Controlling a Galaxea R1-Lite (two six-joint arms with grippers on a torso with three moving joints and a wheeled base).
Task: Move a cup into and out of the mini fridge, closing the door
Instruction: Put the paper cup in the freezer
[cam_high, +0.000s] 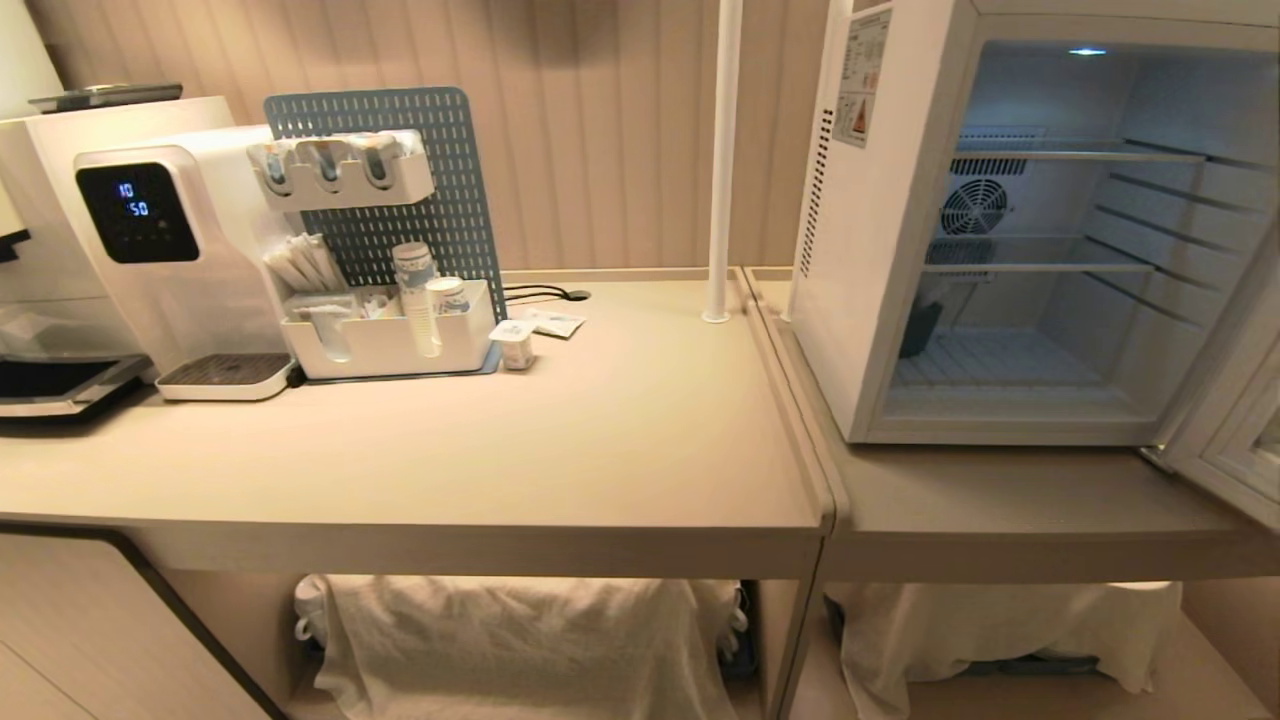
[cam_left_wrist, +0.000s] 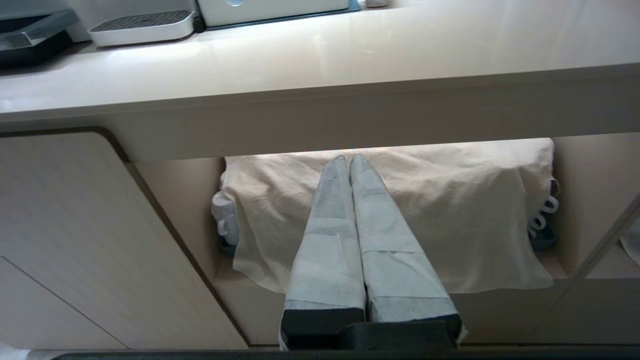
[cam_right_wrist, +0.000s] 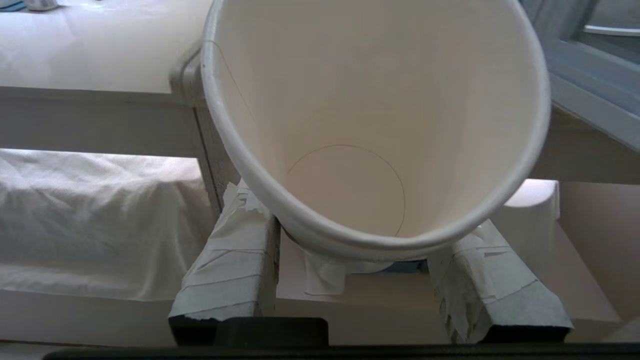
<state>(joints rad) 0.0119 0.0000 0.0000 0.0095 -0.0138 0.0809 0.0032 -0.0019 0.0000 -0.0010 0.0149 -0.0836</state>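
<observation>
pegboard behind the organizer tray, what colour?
Muted grey-blue pegboard, covered in rows of small slots. Clearest in the head view.

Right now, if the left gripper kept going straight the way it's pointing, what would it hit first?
Most likely the white cloth draped over things under the counter. The shut left gripper aims at the cloth's upper part, just below the counter's front edge; how far off is unclear.

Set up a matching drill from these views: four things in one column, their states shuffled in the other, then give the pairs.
1. cup
2. mini fridge
3. left gripper
4. water dispenser

A. display lit
B. shut, holding nothing
C. held between the right gripper's fingers
D. open, shelves bare

Pairs: 1-C, 2-D, 3-B, 4-A
</observation>
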